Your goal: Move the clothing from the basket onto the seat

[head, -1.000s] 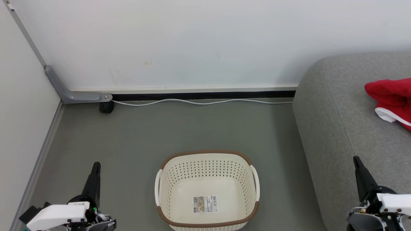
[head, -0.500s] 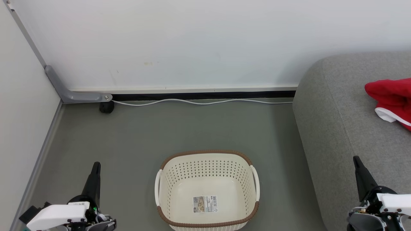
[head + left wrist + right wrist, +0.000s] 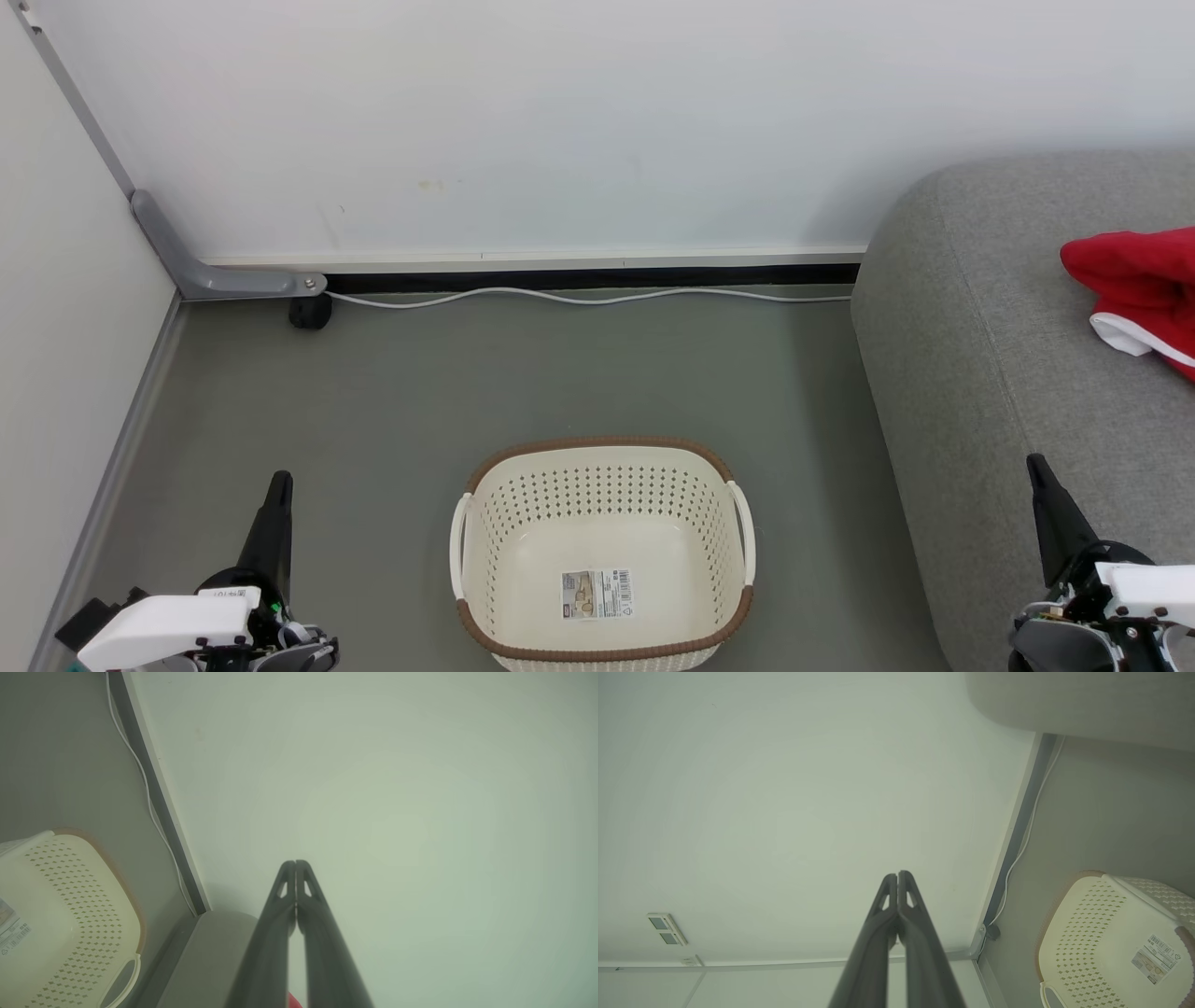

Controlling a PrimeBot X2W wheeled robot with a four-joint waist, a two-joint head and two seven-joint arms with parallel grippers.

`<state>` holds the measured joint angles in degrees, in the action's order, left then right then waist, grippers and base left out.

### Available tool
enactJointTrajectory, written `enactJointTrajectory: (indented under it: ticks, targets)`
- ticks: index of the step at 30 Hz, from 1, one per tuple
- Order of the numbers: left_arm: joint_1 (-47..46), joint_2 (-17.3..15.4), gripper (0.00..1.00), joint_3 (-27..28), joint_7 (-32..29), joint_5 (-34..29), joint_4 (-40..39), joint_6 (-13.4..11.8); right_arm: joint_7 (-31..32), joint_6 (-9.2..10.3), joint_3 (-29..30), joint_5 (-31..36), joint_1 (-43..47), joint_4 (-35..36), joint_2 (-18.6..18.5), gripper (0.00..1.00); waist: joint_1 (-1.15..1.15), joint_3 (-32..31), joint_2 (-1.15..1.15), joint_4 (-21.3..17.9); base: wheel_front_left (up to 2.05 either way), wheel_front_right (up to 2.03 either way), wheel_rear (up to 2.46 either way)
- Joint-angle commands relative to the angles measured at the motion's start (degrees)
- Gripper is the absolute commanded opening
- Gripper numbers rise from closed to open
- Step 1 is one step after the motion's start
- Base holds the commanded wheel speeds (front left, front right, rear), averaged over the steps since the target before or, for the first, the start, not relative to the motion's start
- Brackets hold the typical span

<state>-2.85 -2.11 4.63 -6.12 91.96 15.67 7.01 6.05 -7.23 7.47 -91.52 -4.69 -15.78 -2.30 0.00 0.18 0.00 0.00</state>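
Observation:
The cream basket [image 3: 602, 644] with its brown rim stands on the floor, nothing in it but a paper label on its bottom; it shows too in the left wrist view [image 3: 70, 914] and the right wrist view [image 3: 1101, 933]. The red clothing [image 3: 1139, 285] with white trim lies on the grey seat [image 3: 1008, 308] at the right edge. My left gripper [image 3: 279, 479] is shut and holds nothing, low at the left of the basket, tips pressed together [image 3: 295, 862]. At the lower right my right gripper [image 3: 1033, 459] is shut too, over the seat's front part, tips together [image 3: 897, 873].
A white wall runs along the back with a white cable [image 3: 579, 297] lying on the grey floor at its foot. A grey bracket [image 3: 210, 271] and a small black wheel [image 3: 310, 313] sit in the left corner, where a side wall closes the space.

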Motion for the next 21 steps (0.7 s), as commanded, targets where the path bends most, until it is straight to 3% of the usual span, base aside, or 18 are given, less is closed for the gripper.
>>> enactJointTrajectory:
  ticks: [1, 21]
  targets:
    - [-3.3, -0.8, 0.0, 1.9, -0.4, 0.2, -1.6, 0.5, 0.4, -0.25, -1.0, -0.6, -1.5, 1.8, -0.6, 0.0, 0.0, 0.0, 0.0, 0.0, 0.0, 0.0, 0.0]
    - [-3.3, -0.8, 0.0, 1.9, -0.4, 0.2, -1.6, 0.5, 0.4, -0.25, -1.0, -0.7, -1.5, 1.8, -0.6, 0.0, 0.0, 0.0, 0.0, 0.0, 0.0, 0.0, 0.0]
